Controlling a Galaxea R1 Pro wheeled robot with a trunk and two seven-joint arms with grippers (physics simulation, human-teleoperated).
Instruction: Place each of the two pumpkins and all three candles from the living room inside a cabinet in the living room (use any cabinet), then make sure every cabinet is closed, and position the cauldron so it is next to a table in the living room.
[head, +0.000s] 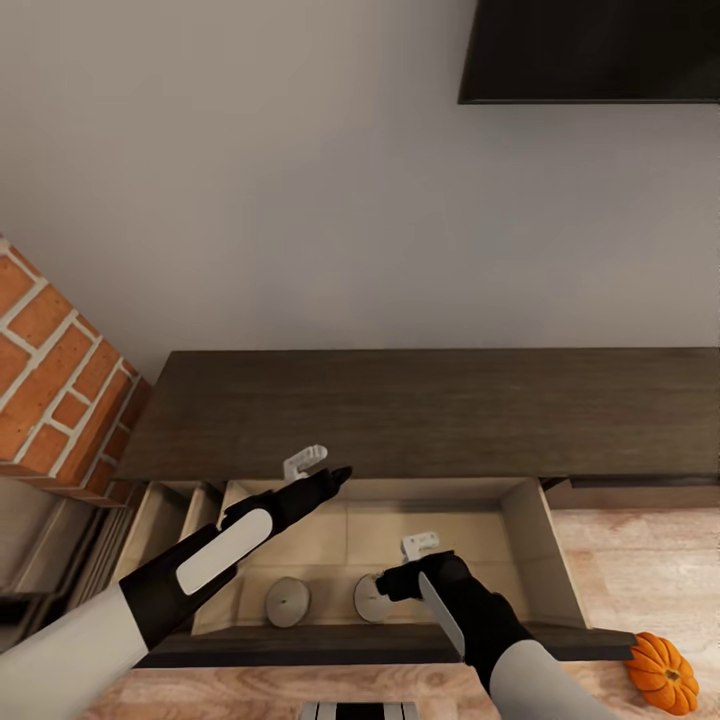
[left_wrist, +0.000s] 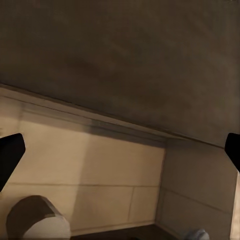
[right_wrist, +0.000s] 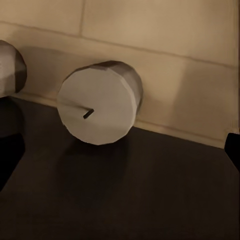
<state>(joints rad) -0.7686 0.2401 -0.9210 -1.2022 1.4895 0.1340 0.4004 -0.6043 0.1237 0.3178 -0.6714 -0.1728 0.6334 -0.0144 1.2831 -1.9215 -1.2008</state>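
The cabinet (head: 430, 410) is a long dark-brown unit with one drawer (head: 535, 540) pulled out, pale beige inside. Two grey candles (head: 288, 602) (head: 368, 598) stand side by side at the drawer's front. My right gripper (head: 388, 585) hovers open just above the right candle (right_wrist: 100, 102), nothing between its fingers. My left gripper (head: 335, 478) is open over the drawer's back, near the cabinet top's edge; a candle (left_wrist: 35, 219) shows below it. One orange pumpkin (head: 662, 672) lies on the floor by the drawer's right front corner.
A red brick column (head: 50, 390) stands left of the cabinet. A second, narrower drawer (head: 165, 520) is ajar beside the open one. A dark panel (head: 590, 50) hangs on the grey wall above. Light wood floor (head: 630, 540) lies to the right.
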